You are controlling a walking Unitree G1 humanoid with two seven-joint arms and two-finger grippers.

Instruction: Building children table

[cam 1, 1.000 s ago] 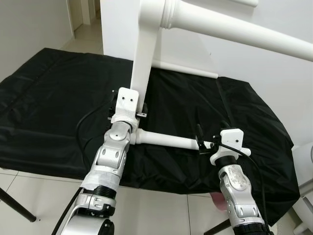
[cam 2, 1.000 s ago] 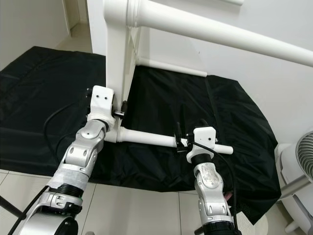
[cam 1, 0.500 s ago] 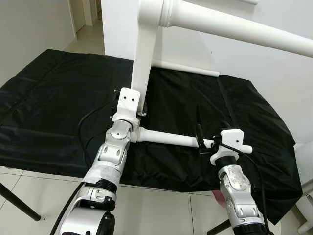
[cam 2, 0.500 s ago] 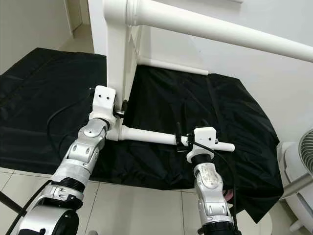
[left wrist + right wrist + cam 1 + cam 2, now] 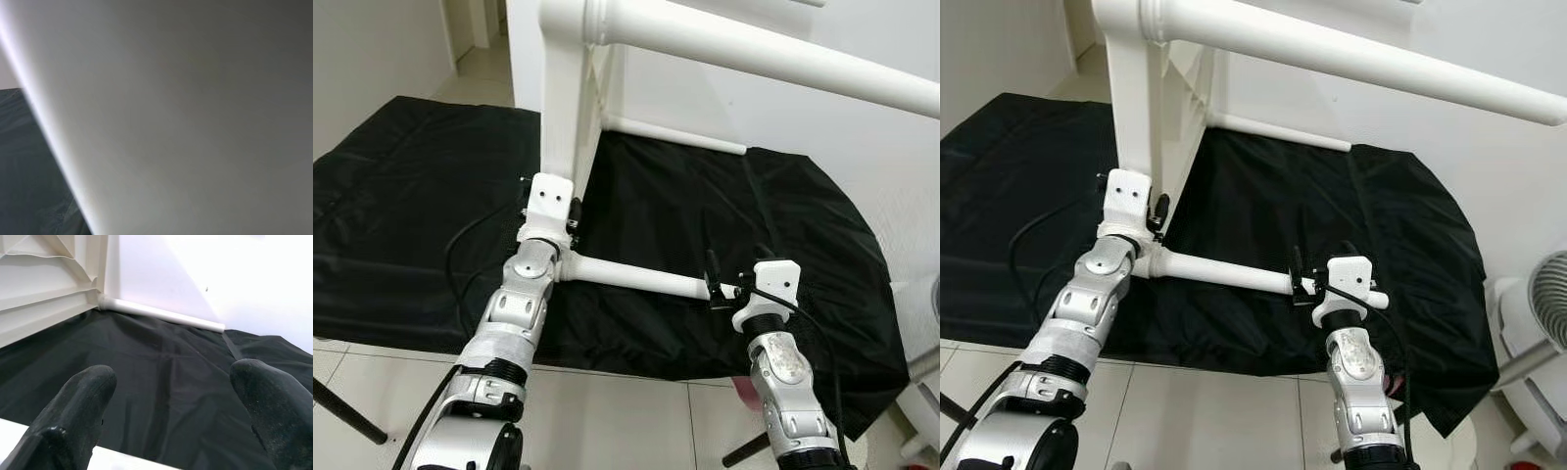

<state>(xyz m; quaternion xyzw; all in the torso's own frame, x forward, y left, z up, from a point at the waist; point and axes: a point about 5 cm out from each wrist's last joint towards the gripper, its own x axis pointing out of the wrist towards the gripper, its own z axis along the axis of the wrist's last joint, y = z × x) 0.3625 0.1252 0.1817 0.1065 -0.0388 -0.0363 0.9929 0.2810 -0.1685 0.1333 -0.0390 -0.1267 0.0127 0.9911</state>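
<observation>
**Table frame lying over black cloth**

Table (image 5: 570,117) is taking up the frame's upper half. Low at centre, the right gripper (image 5: 712,282) is sitting with fingers (image 5: 73,426) spread wide near a white leg (image 5: 631,277), gripping nothing. Left of it, the left gripper (image 5: 570,217) is pressing against the upright post; its opening cannot be told. Black cloth (image 5: 401,196) is spreading beyond.

Both arms reach forward; right claw (image 5: 168,416) spread, left claw (image 5: 570,217) unclear.

White table frame (image 5: 566,117) over black cloth (image 5: 401,196)
</observation>
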